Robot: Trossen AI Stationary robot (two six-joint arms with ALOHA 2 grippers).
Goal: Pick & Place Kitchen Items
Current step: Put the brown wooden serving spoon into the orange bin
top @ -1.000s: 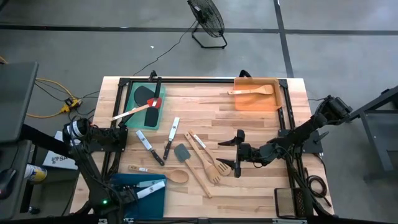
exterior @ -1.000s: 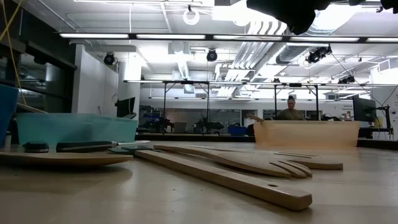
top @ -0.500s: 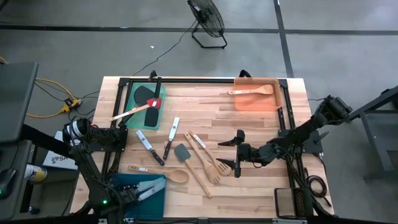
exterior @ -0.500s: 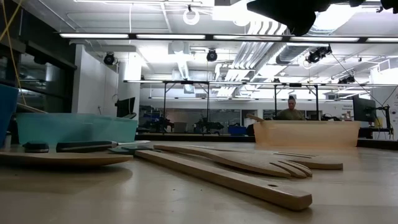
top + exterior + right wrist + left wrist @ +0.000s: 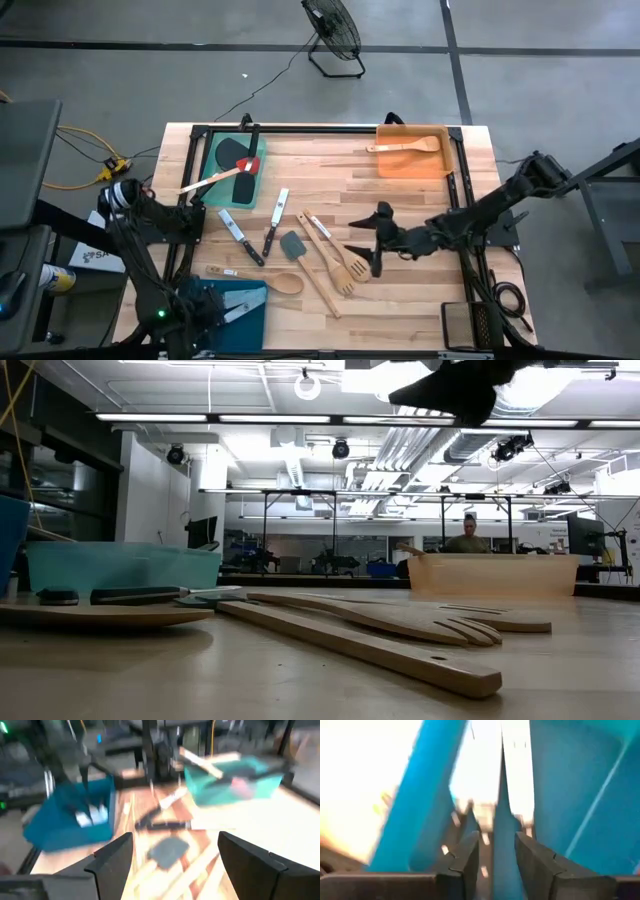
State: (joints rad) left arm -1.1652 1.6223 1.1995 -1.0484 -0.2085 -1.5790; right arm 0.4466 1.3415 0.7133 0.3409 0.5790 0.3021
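Sorting is partly done: from overhead, the orange tray [image 5: 410, 162] at one o'clock holds one wooden spoon [image 5: 404, 146], the green tray [image 5: 236, 168] at eleven o'clock carries a red-headed spatula [image 5: 247, 165] and another utensil, and the teal tray [image 5: 225, 308] at seven o'clock holds two bladed utensils. The left gripper [image 5: 203, 306] sits in that tray, fingers slightly apart, nothing visibly between them. Still loose at table centre are two knives [image 5: 240, 238], a grey spatula [image 5: 293, 245], a wooden spoon [image 5: 265, 279] and slotted turners [image 5: 335, 262]. The right gripper [image 5: 362, 242] hovers at three o'clock of them, fingers wide apart and empty, apparently next to collect.
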